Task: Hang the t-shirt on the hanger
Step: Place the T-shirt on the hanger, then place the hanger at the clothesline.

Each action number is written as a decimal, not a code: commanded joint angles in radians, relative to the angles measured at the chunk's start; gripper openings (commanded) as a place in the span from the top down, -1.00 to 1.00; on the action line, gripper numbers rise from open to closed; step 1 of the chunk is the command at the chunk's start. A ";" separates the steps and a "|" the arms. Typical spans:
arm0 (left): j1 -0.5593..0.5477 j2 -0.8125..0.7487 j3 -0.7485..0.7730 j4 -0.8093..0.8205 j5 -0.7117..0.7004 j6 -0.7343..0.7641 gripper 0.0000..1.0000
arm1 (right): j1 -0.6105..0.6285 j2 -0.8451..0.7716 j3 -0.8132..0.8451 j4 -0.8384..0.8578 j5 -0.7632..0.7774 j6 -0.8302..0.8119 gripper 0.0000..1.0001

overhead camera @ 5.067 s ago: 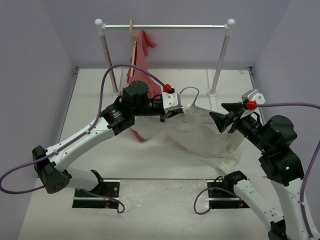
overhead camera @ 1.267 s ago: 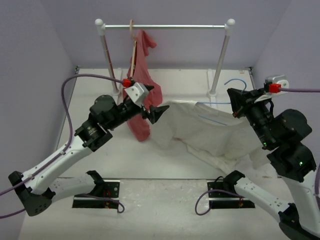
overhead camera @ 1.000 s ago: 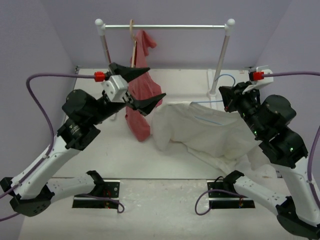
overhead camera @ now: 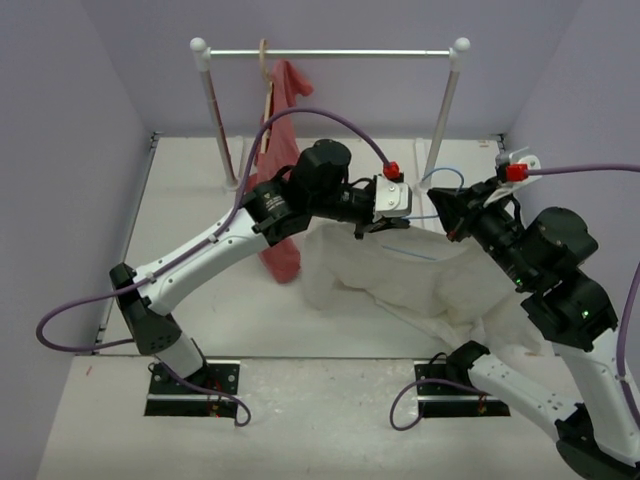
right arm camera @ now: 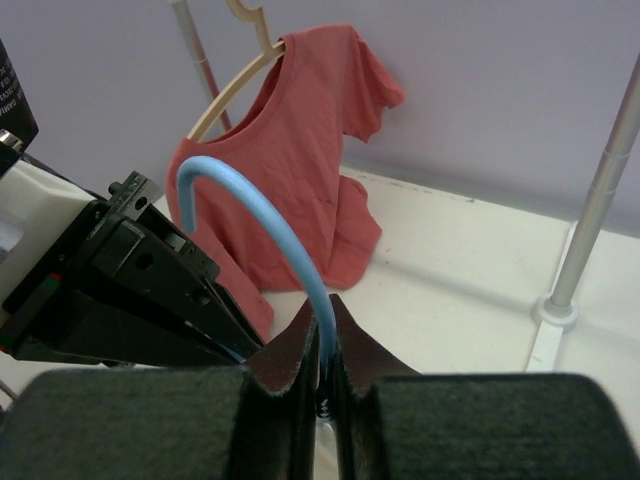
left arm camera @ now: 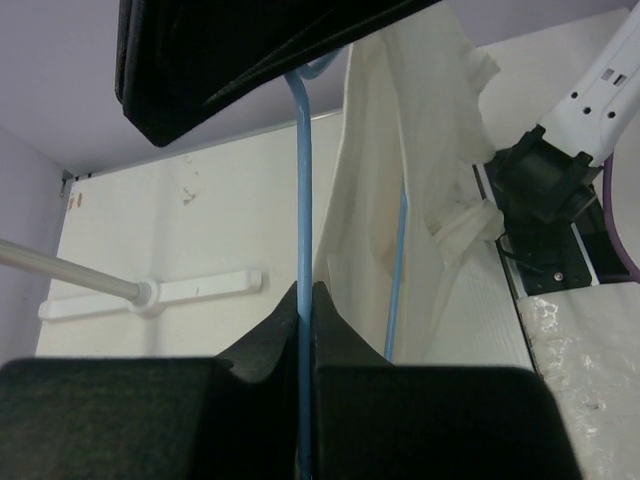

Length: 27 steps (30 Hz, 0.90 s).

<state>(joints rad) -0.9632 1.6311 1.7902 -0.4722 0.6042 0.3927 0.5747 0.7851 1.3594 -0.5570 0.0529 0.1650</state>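
On the far left of the top view the red shirt (overhead camera: pixel 283 150) is hanging on the rail (overhead camera: pixel 330 52). You are not needing it, so be steering away from it. Next to it, your left claw (left arm camera: pixel 305 300) is squeezing shut on one thin blue wire of the hanger (left arm camera: pixel 303 200), and the wire is running straight up between its two fingers. The hanger is being held up in the air, between your two claws. The t-shirt (overhead camera: pixel 400 280) is hanging down from it in a bunch, and its bottom part is lying on the table (overhead camera: pixel 200 300) by the right arm. A second blue wire is showing against the cloth, but I cannot tell if both shoulders are sitting on the hanger. On the right, your right claw (right arm camera: pixel 322 350) is pinching shut on the curved hook. I think you are working on spreading the shirt along the hanger. To do this well, be holding tight with the right claw so the hanger is not tipping. Be moving the left claw slowly, so the thin wire is not bending and the cloth is not sliding off.
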 commanded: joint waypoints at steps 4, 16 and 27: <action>0.028 -0.147 -0.135 0.138 -0.032 0.010 1.00 | 0.001 -0.076 -0.062 -0.007 -0.172 -0.134 -0.39; 0.261 -0.237 -0.133 -0.113 0.440 0.284 1.00 | 0.002 -0.117 -0.003 -0.348 -0.245 -0.272 -0.82; 0.313 -0.132 0.042 -0.278 0.567 0.401 1.00 | 0.005 -0.021 0.102 -0.479 -0.452 -0.308 -0.40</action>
<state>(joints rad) -0.6707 1.4726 1.7592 -0.7355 1.0762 0.7528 0.5751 0.7429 1.4183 -0.9347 -0.2206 -0.1086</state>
